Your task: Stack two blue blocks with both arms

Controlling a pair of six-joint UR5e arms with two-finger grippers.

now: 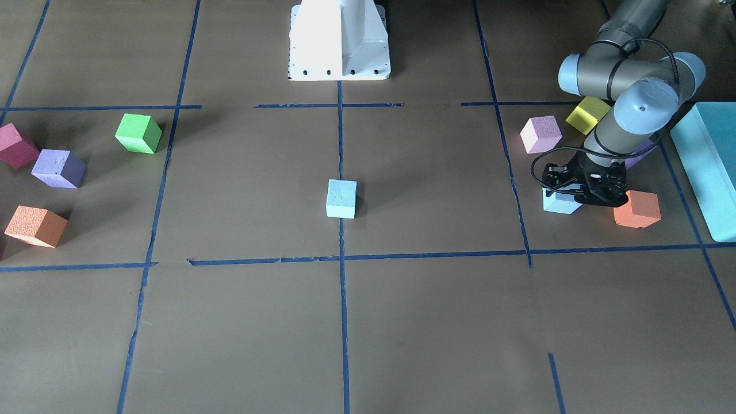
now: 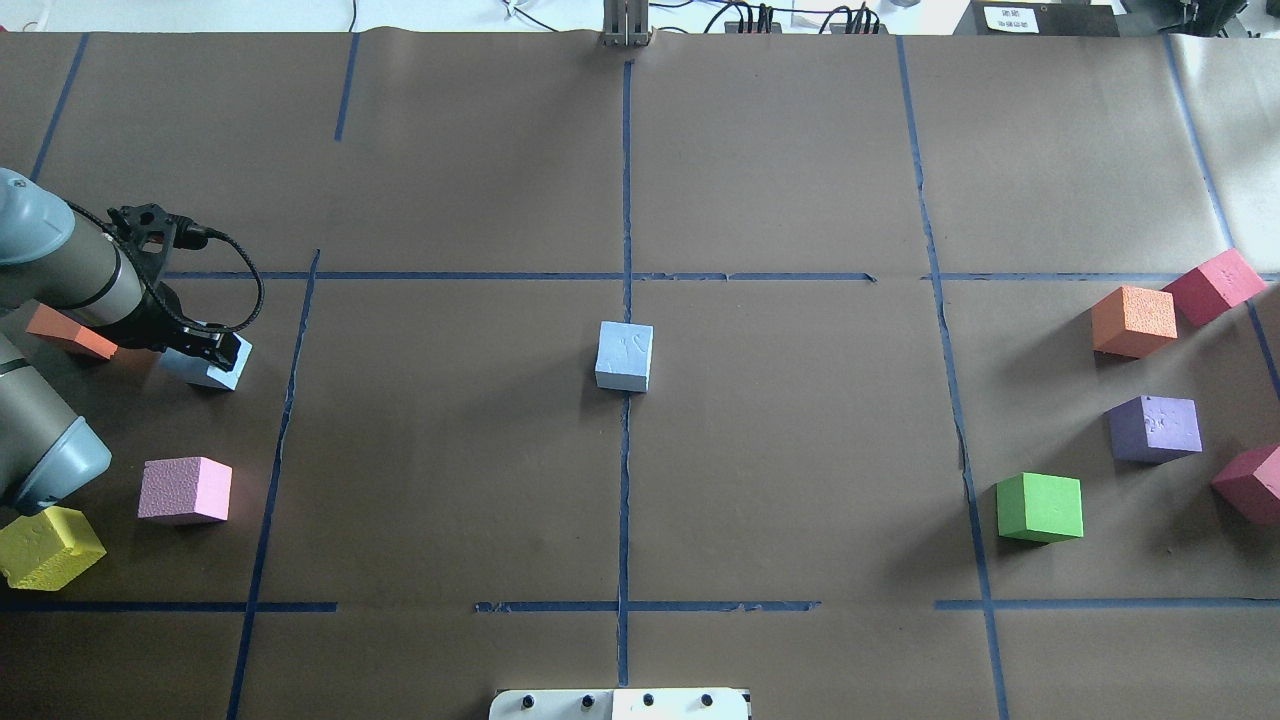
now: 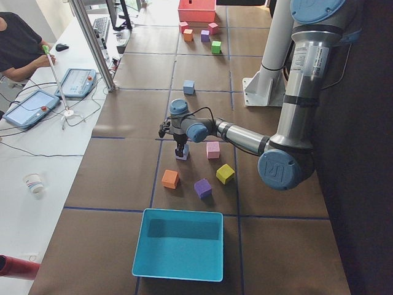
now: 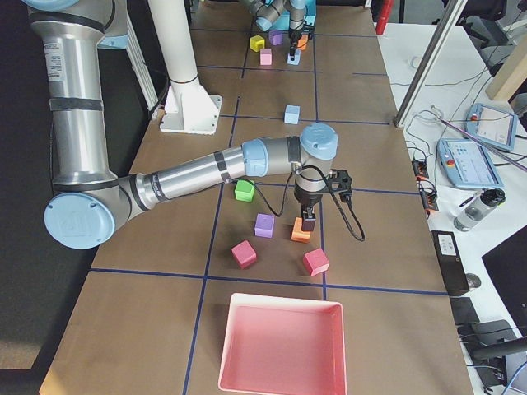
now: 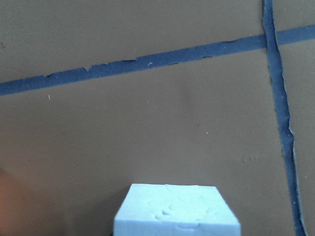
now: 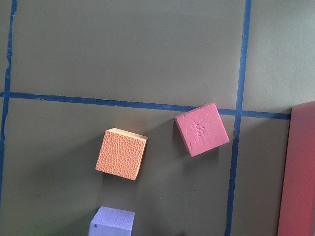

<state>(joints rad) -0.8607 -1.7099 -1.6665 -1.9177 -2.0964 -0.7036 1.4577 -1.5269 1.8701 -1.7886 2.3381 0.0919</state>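
Blue foam, two cubes, so neither has a long axis to report; centre blue block (image 2: 624, 356) lies flat on the bench (image 2: 440, 470), right on the middle tape line (image 2: 626, 180), sides nearly square to the tape grid with a slight twist, dented face up; nothing touches it.

Second blue block (image 1: 560, 202) is at the robot's left end of the bench, under the left gripper (image 1: 577, 192); it is turned out of square with the grid, one side facing roughly toward the bench centre; the left wrist view shows its top face close at the bottom middle of the frame. Left jaws come down on either side of it; cannot tell whether they pinch it or only straddle it. Orange cube (image 1: 637, 209) is just beside that gripper on the outer side, teal box (image 1: 710, 167) beyond it; pink cube (image 2: 185, 490) and yellow cube (image 2: 48, 545) lie nearer the base.

Right gripper (image 4: 307, 219) shows only in the side view from the right end, hanging over another orange cube (image 4: 300, 231), with a purple cube (image 4: 264, 225) near; jaw state: cannot tell.
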